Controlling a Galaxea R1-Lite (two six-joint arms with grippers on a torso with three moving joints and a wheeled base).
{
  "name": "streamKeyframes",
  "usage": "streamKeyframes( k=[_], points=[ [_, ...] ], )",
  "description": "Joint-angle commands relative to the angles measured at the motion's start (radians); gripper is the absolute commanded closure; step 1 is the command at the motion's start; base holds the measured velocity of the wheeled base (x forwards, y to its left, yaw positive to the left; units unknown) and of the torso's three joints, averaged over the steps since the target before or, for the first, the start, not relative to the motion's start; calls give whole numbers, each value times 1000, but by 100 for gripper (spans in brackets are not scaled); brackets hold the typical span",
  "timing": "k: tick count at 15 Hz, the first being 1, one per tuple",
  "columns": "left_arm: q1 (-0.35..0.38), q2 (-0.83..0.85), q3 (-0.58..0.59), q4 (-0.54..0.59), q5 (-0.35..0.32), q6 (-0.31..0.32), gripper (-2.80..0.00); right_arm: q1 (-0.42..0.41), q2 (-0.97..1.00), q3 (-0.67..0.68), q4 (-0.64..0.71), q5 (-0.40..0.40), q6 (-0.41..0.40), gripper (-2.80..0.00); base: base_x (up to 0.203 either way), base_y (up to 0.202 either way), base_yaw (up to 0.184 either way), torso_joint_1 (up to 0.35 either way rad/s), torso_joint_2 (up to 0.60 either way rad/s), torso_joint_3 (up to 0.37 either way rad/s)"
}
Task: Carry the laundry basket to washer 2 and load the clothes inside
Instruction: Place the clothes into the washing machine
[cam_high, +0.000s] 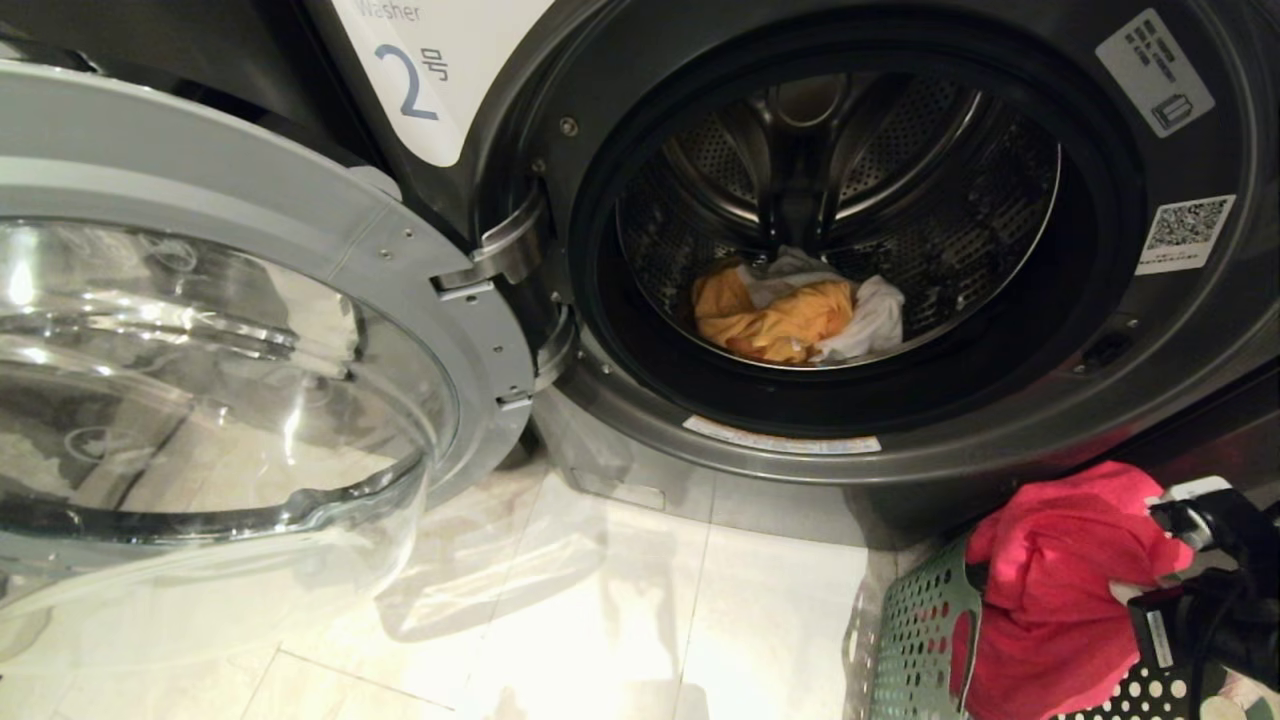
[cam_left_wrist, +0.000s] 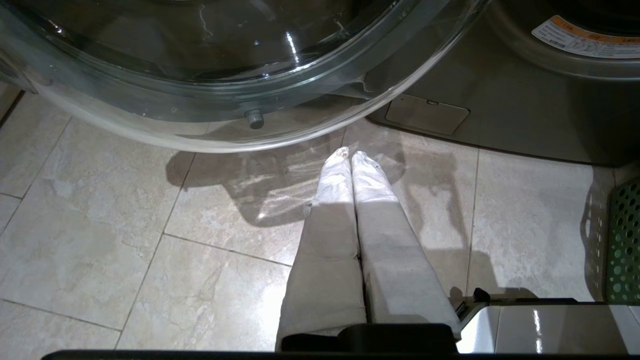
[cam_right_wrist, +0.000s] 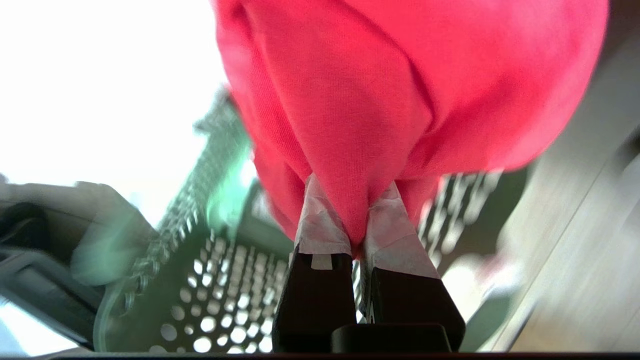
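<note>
The loading step is under way, by my judgement, with one garment in transit between basket and drum. Starting at the left, the left gripper (cam_left_wrist: 350, 156) is hanging idle over the floor tiles (cam_left_wrist: 125, 210), its fingers pressed together and holding nothing; the swung-open glass door (cam_high: 200, 330) is standing just beyond its tips, and the edge of the laundry basket (cam_left_wrist: 624, 240) is showing well off to its side. Further along, washer 2 (cam_high: 420, 90) is standing open, and the yellow-orange garment (cam_high: 770, 320) and the white garment (cam_high: 870, 315) are already lying together at the bottom of the drum (cam_high: 840, 170). At the far right, the right gripper (cam_right_wrist: 352, 235) is pinching a fold of the red-pink garment (cam_high: 1060, 570), with the bulk of the cloth bunching ahead of the fingertips and draping over the basket rim. The basket is sitting directly beneath and behind that hand, on the floor before the washer. The drum opening is lying above and to the left of the right gripper, apart from it. The next move appears to call for lifting the garment clear of the rim, carrying it up and leftward through the door ring, and releasing it well inside so that no trailing cloth catches on the seal.
</note>
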Motion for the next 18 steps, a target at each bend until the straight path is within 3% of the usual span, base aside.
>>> streamKeyframes(
  k=[1, 5, 7, 8, 11, 13, 16, 18],
  points=[
    [0, 2, 2, 0, 1, 0, 0, 217, -352, 20, 55, 8, -52, 0, 0, 0, 0, 0, 0, 0],
    [0, 2, 2, 0, 0, 0, 0, 713, -441, -15, 128, -79, -91, 0, 0, 0, 0, 0, 0, 0],
    [0, 2, 2, 0, 1, 0, 0, 924, -378, -112, 113, -208, -80, 0, 0, 0, 0, 0, 0, 0],
    [0, 2, 2, 0, 0, 0, 0, 979, -302, -164, 70, -264, -68, 0, 0, 0, 0, 0, 0, 0],
    [0, 2, 2, 0, 0, 0, 0, 1009, -12, -282, -190, -354, -32, 0, 0, 0, 0, 0, 0, 0],
    [0, 2, 2, 0, 0, 0, 0, 986, 178, -325, -375, -380, -22, 0, 0, 0, 0, 0, 0, 0],
    [0, 2, 2, 0, 1, 0, 0, 891, 427, -469, -573, -429, -13, 0, 0, 0, 0, 0, 0, 0],
    [0, 2, 2, 0, 0, 0, 0, 796, 529, -644, -666, -455, -13, 0, 0, 0, 0, 0, 0, 0]
  ],
)
